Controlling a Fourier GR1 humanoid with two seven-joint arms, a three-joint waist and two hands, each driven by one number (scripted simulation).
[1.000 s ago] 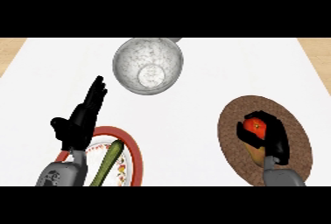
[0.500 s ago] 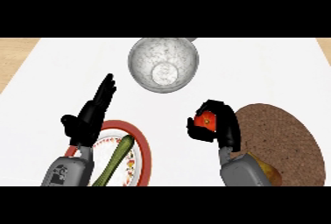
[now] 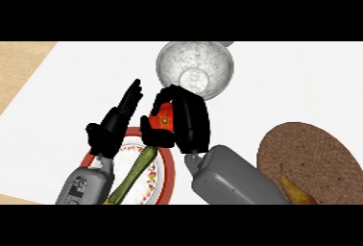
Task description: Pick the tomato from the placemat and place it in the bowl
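Fig.: right hand, fingers curled round tomato, has carried it off the placemat w/in 1 s; now just short of bowl rim. Left hand resting, fingers straight, above plate. Transport approx. complete; release pending.

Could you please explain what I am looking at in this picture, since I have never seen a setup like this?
This is a humanoid robot's view from its head, looking steeply down at a white counter. The two grey forearms ending in black hands are its own. The right hand is curled round a red tomato, carrying it just short of the grey bowl where it belongs. The left hand is open, fingers straight, above a red-rimmed plate holding a long green vegetable. At the right lies the round brown placemat, with a yellowish item on it that I cannot identify.
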